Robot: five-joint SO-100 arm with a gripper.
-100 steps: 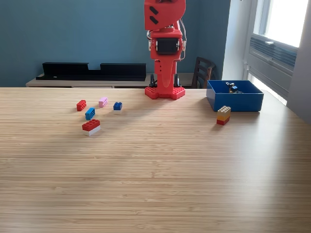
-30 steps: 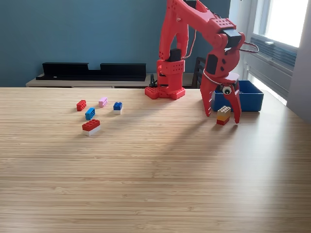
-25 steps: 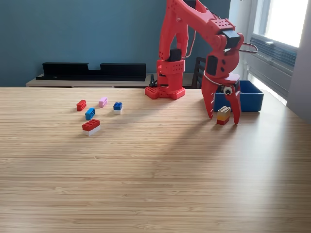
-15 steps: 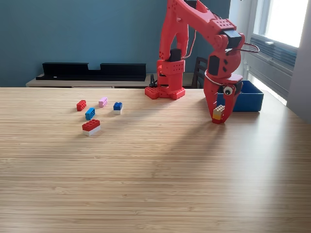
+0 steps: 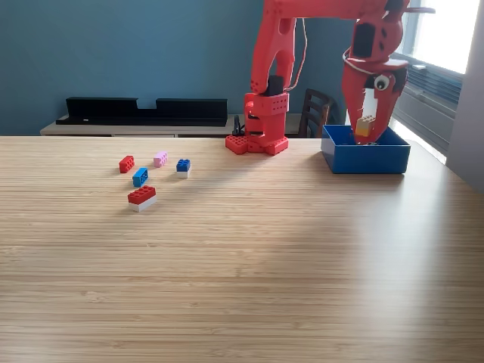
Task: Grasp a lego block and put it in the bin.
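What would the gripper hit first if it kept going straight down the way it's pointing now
Most likely the inside of the blue bin. The gripper points down over it, shut on a yellow lego block. Depth is hard to judge from this single view.

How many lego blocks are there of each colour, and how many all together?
Red: 1
Pink: 1
Blue: 2
Red on white: 1
Yellowish, held in the jaws over the bin: 1
Total: 6 seen; the bin's inside is mostly hidden.
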